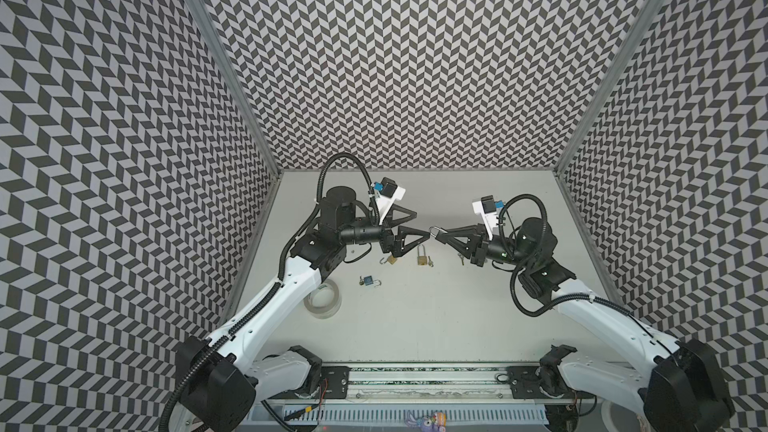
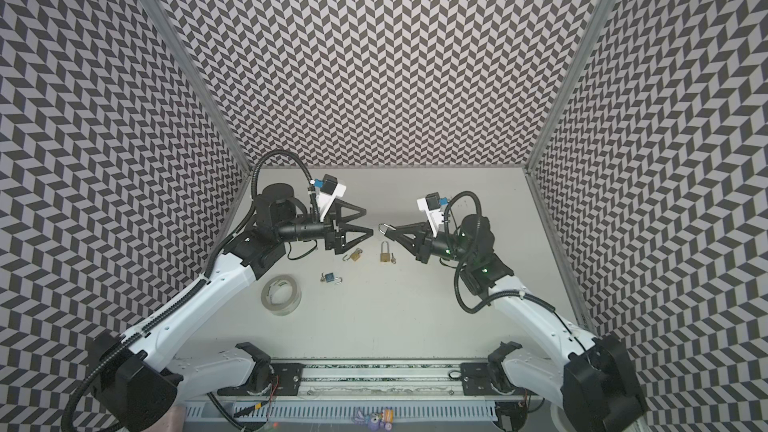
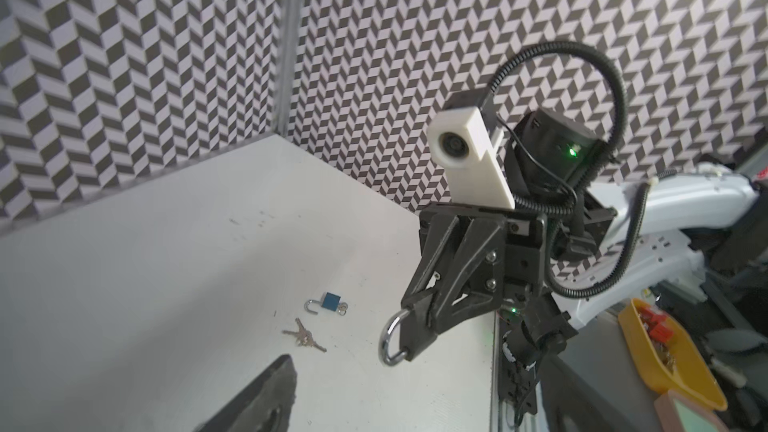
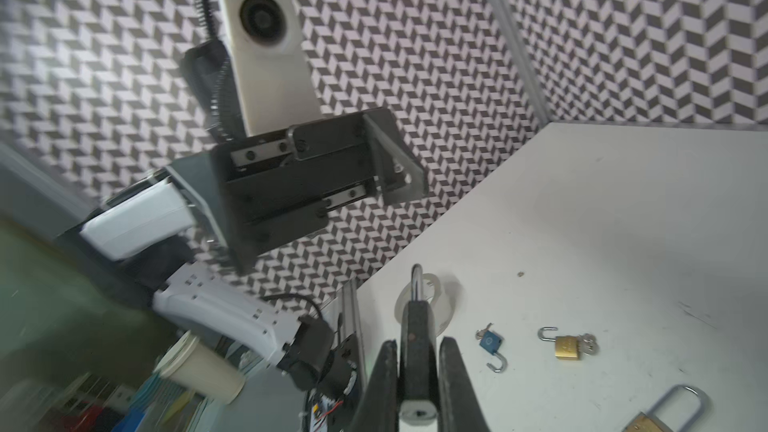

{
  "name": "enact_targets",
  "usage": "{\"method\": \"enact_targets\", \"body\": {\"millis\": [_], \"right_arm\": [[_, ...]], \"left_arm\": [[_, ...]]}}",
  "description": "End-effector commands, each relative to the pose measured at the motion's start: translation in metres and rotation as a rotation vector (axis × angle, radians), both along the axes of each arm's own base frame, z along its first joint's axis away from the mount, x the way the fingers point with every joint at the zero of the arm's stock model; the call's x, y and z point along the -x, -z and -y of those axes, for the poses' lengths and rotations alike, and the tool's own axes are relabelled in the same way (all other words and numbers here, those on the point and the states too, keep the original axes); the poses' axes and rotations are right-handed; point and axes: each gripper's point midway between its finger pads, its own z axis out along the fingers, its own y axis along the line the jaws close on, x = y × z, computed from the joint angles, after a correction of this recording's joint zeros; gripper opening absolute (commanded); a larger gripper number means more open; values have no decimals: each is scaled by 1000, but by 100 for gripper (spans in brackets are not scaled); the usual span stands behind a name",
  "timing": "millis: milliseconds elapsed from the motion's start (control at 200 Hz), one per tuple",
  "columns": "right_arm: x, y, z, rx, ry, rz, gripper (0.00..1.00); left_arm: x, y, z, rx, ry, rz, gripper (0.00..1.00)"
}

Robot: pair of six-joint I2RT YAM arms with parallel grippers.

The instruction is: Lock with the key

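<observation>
End effectors two; padlocks five.

a dark padlock, silver shackle pointing forward, is clamped in the right gripper, while loose keys lie on the table.

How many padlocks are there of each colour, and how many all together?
Blue padlocks: 2
Brass: 2, the small brass padlock and the tall brass padlock
Dark padlock: 1, held in the right pincer
Total: 5
</observation>
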Motion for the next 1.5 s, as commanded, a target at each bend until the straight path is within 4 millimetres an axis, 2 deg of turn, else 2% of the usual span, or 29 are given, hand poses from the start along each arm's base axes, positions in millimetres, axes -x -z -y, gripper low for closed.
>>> {"method": "enact_targets", "body": {"millis": [0,195,315,561,726,906,1242,1492], "right_arm": [[-27,17,13,-30,226,-84,0],[-42,76,26,-45,434,-283,0],[-49,108,34,-47,517,-372,0],[-59,142,40,-32,656,-464,0],[-67,163,45,-8,781,-517,0],[-73,182,40,-11,801,-568,0],[-84,199,26,24,793,-610,0],[-84,221,32,65,841,-669,0]], "left_arm": [[-29,-2,-16,-31,-206,10,99],[-62,19,-46,-96,-480,-36,100],[-72,31,-64,-129,-603,-47,100],[-79,53,-78,-193,-685,-56,100],[-81,61,-75,-203,-677,-80,100],[-78,67,-68,-221,-647,-81,100],[-53,71,-23,-274,-549,-42,100],[-53,73,-20,-277,-545,-49,100]]}}
